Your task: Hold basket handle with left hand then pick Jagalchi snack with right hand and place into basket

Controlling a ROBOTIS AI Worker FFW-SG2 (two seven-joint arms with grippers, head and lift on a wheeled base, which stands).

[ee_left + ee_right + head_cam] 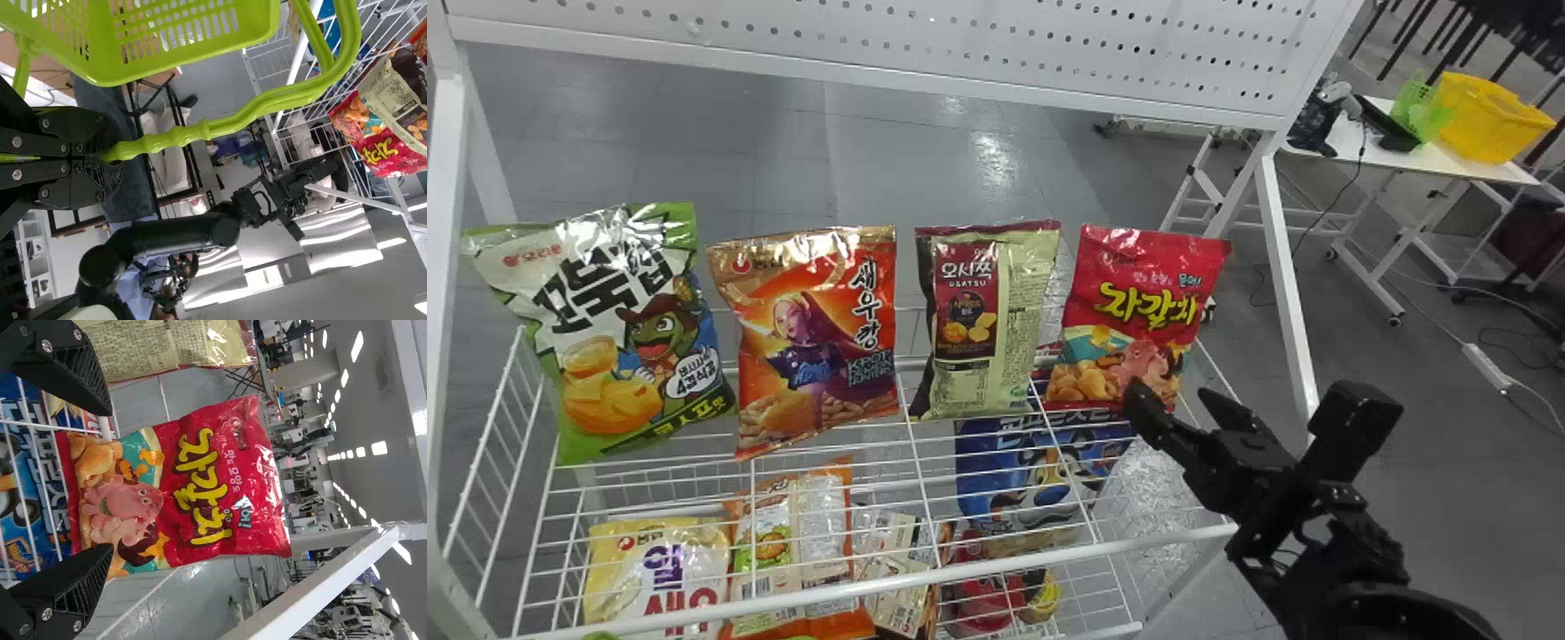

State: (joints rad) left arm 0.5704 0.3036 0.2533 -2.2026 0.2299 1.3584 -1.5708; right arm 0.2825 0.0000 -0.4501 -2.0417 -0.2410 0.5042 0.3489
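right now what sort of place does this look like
Probably a mock shop set up in a lab or workroom: snack bags stand in a row on a white wire rack, a green shopping basket is at hand, and a scanner-like device sits on a table behind.

White wire shelf (894, 582), three other snack bags, yellow bin (1489, 117), barcode scanner (1337, 92)

Open air lies right of the red bag (1143, 311), up to the white post (1288, 284); left, the pale bag (1009, 329) stands close, wire shelf (960, 572) below
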